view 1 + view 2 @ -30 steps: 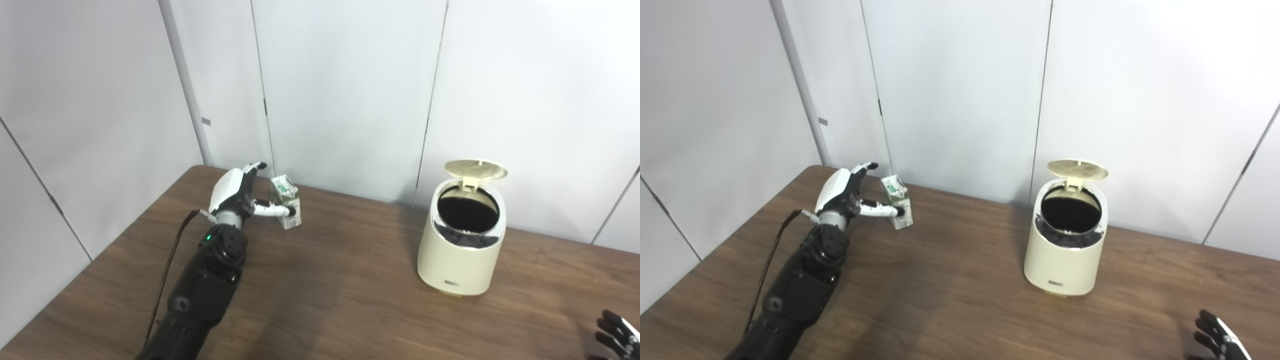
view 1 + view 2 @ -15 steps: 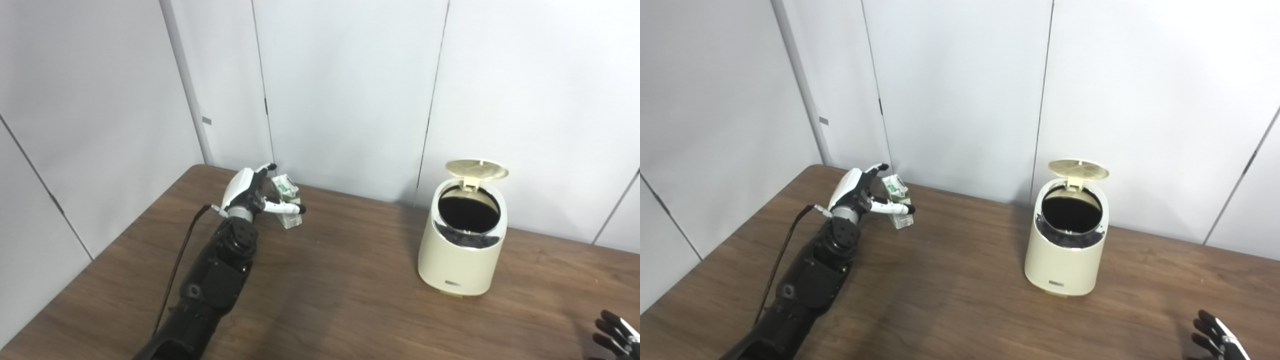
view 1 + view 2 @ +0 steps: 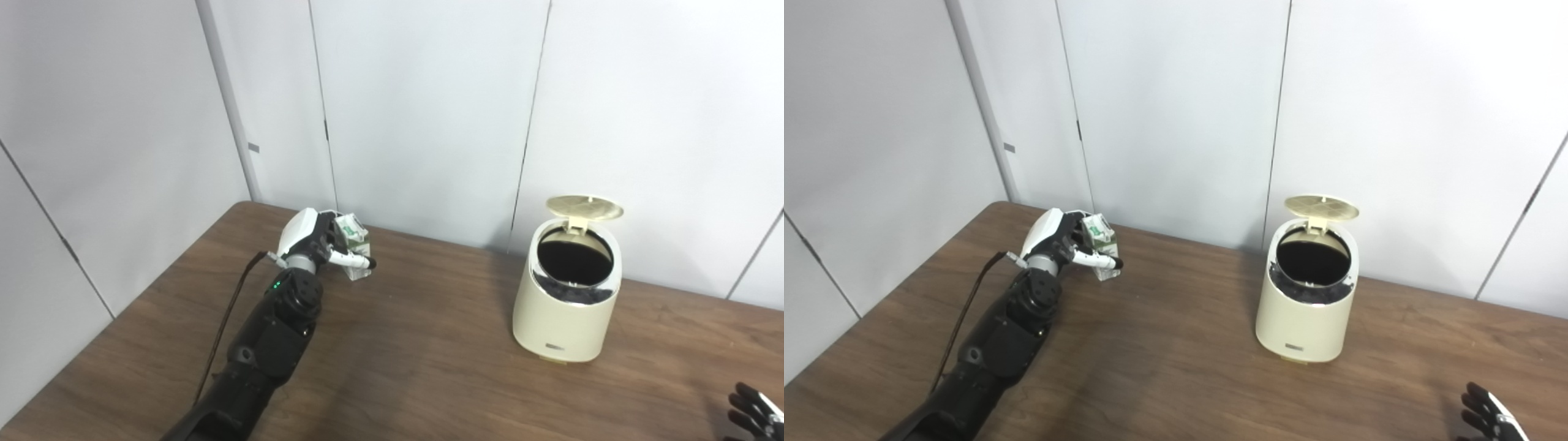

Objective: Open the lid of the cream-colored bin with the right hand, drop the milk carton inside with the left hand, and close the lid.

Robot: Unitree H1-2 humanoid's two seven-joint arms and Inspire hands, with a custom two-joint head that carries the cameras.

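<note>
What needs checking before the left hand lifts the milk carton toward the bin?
1. Lid of the cream bin up, opening clear: ok.
2. Left hand wrapped around the milk carton: not yet, still closing.
3. Grip firm enough to lift: cannot tell.
4. Carton upright on the table: ok.
5. Table between carton and bin free of obstacles: ok.
6. Right hand away from the bin, at the frame's corner: ok.

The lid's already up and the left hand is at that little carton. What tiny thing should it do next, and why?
Probably close the left fingers on the milk carton. The left hand is still closing its fingers around it, and the bin stands apart to the right with its lid tipped open, but the grip needs to close before lifting.
</note>
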